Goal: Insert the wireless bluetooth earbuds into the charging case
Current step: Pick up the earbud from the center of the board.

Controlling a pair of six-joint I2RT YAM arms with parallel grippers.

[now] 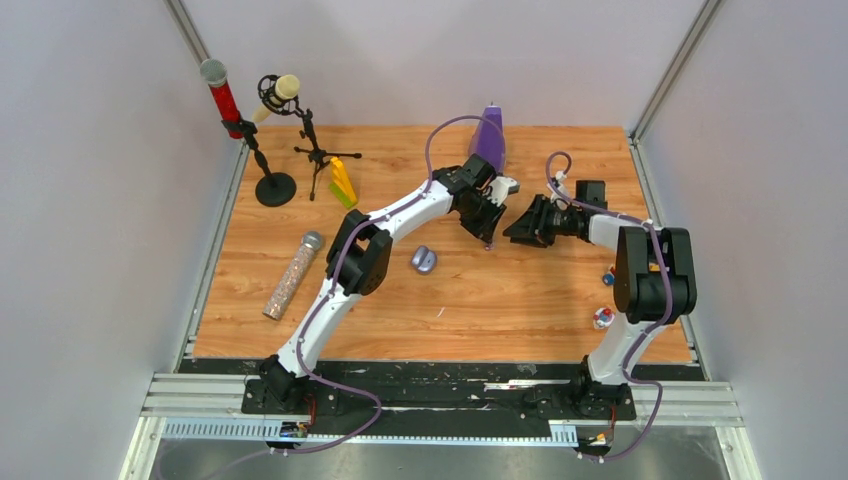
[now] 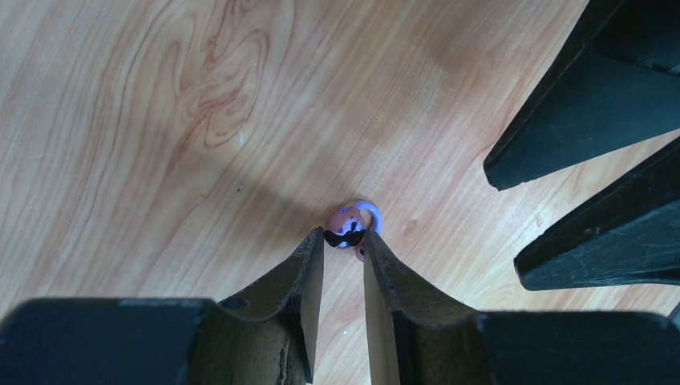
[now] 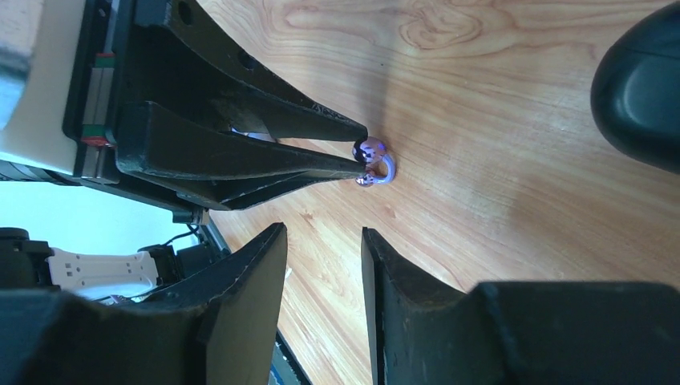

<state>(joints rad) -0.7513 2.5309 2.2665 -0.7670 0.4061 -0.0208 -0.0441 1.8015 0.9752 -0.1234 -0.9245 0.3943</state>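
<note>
A pale purple earbud point(image 2: 350, 227) is being pinched low over the table point(image 2: 160, 120) by the narrowed left fingers point(image 2: 309, 269), likely against slipping, while the right fingers point(image 3: 265, 273) are being held part-open, empty, nearby.

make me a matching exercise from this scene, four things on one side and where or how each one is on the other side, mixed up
Things
1. left gripper
2. right gripper
3. charging case
4. glitter microphone

States
A. lying flat near the left edge of the table
B. jaws apart, nothing between them
C. on the wood beside the left arm
D. pinching the pale purple earbud

Pairs: 1-D, 2-B, 3-C, 4-A
</note>
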